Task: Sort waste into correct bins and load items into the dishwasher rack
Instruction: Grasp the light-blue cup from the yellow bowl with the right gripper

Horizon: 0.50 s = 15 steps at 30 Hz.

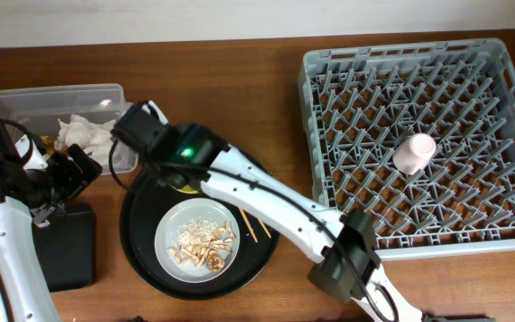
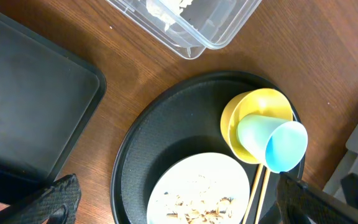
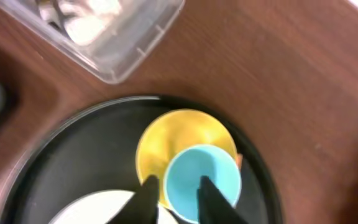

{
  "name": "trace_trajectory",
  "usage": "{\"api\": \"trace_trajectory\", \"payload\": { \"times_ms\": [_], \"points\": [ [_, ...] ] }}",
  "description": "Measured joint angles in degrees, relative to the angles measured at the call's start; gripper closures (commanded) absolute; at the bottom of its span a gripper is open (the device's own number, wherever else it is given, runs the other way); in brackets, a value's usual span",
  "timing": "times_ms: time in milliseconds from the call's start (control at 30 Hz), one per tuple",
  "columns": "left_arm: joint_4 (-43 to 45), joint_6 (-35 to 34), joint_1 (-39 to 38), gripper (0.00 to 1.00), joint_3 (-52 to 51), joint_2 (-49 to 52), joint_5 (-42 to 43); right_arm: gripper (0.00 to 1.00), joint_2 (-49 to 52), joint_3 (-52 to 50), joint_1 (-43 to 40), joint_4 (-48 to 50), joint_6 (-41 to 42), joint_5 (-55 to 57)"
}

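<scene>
The light-blue cup (image 3: 207, 174) lies tilted in the yellow bowl (image 3: 179, 134) on the large round black tray (image 1: 141, 241); it also shows in the left wrist view (image 2: 272, 142). My right gripper (image 3: 178, 196) is open, with both fingers still above the cup. My left gripper (image 2: 179, 205) is open and empty to the left of the round tray. The grey-white plate (image 1: 199, 240) holds beige crumbs (image 1: 204, 243). The chopsticks (image 1: 256, 225) lie beside it. The pink cup (image 1: 416, 152) stands in the grey rack (image 1: 347, 72). White tissues (image 1: 83, 132) lie in the clear box (image 1: 52, 94).
The shallow black rectangular tray (image 1: 65, 246) lies left of the round tray, below the clear box. My right arm stretches across the round tray from the bottom right. The rack fills the right side of the table.
</scene>
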Motion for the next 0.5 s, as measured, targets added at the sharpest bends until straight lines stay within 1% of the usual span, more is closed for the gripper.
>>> {"api": "trace_trajectory", "payload": {
  "times_ms": [67,167,267,433,467,500],
  "points": [
    [0.0,0.0,0.0,0.01,0.0,0.0,0.0,0.62,0.0,-0.5,-0.9,-0.1,-0.1,-2.7],
    [0.0,0.0,0.0,0.0,0.0,0.0,0.0,0.62,0.0,-4.3,-1.7,2.5,0.0,-5.0],
    [0.0,0.0,0.0,0.01,0.0,0.0,0.0,0.61,0.2,-10.4,-1.7,6.3,0.0,-5.9],
    [0.0,0.0,0.0,0.01,0.0,0.0,0.0,0.62,1.7,-16.6,-1.7,10.1,0.1,-6.0],
    [0.0,0.0,0.0,0.01,0.0,0.0,0.0,0.62,1.9,-17.6,-1.7,10.5,0.1,-6.0],
    [0.0,0.0,0.0,0.01,0.0,0.0,0.0,0.66,1.9,-18.0,-1.7,10.6,0.1,-6.1]
  ]
}}
